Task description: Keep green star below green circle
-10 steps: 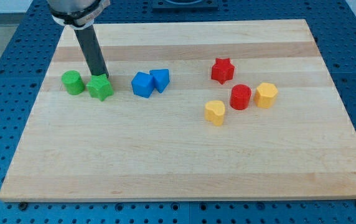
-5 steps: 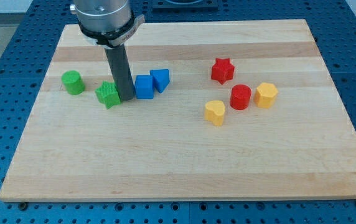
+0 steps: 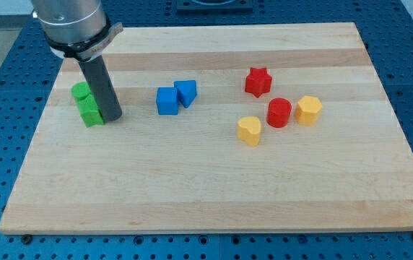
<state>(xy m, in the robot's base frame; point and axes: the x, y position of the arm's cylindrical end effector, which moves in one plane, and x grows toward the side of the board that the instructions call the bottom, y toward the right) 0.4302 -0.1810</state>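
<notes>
The green star (image 3: 91,112) sits at the view's left of the wooden board, touching the green circle (image 3: 81,92), which lies just above and slightly left of it and is partly hidden by the rod. My tip (image 3: 112,116) rests on the board right against the star's right side.
A blue cube (image 3: 167,101) and a blue triangle block (image 3: 185,92) touch each other in the middle. At the right are a red star (image 3: 258,81), a red cylinder (image 3: 279,112), a yellow hexagon (image 3: 308,110) and a yellow heart (image 3: 248,130).
My tip went around to the star's right side and moved left, pushing the green star left until it touches the green circle from below.
</notes>
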